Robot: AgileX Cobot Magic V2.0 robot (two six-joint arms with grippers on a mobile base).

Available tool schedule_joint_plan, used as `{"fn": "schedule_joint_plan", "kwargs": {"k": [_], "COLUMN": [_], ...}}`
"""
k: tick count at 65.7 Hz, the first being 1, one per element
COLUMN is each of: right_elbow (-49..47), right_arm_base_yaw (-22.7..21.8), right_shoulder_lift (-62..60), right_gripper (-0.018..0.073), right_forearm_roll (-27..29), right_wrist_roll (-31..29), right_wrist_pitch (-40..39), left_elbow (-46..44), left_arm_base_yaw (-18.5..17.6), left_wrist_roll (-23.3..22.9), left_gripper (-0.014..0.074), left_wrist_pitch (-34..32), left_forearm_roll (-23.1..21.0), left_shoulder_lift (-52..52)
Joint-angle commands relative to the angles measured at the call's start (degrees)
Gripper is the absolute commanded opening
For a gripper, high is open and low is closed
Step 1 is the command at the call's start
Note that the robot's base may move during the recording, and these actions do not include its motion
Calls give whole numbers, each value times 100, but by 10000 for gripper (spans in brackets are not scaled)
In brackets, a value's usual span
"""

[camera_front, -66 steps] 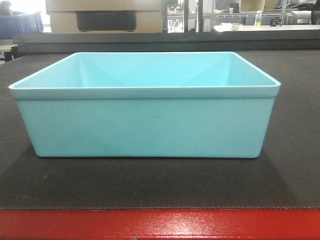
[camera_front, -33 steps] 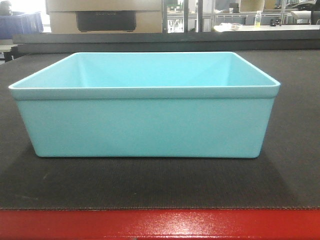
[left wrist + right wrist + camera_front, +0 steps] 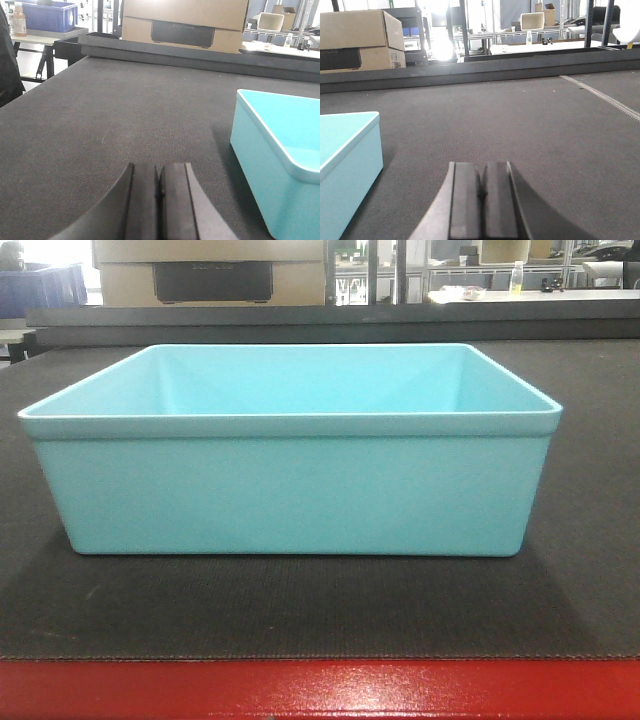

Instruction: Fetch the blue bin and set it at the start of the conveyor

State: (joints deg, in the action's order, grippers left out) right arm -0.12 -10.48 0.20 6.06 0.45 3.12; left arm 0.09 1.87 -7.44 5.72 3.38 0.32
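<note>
We saw the bin [image 3: 290, 490] upright on the belt [image 3: 300, 605], just behind the belt's red edge [image 3: 320, 690]. Our left gripper [image 3: 159, 192] hung to the bin's left, fingers [image 3: 142, 200] pressed together on nothing. Our right gripper [image 3: 482, 192] hung to the bin's right, its fingers likewise together, touching nothing.

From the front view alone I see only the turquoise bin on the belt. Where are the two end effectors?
Observer: The left end effector sits low over the belt, the blue bin to its right, apart from it.
Operator: Its pads?
Observer: Pressed together, holding nothing.
Operator: And the right one?
Observer: The right end effector is shut too, the bin off to its left, untouched.
</note>
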Motion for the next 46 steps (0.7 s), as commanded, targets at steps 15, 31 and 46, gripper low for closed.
{"fn": "schedule_joint_plan", "kwargs": {"k": [15, 31, 46], "right_elbow": [12, 12, 12], "right_arm_base_yaw": [-16, -16, -16], "right_shoulder_lift": [-20, -20, -20], "right_gripper": [-162, -162, -162], "right_forearm_roll": [-33, -33, -33], "right_wrist_roll": [-45, -45, -45], "right_wrist_pitch": [-191, -191, -191], "left_elbow": [-9, -9, -9], "left_arm_base_yaw": [19, 19, 19], "left_wrist_roll": [20, 20, 20], "left_gripper": [-111, -111, -111], "left_wrist_pitch": [-111, -111, -111], "left_forearm_roll": [-20, -20, -20], "left_shoulder_lift": [-32, -32, -32]}}
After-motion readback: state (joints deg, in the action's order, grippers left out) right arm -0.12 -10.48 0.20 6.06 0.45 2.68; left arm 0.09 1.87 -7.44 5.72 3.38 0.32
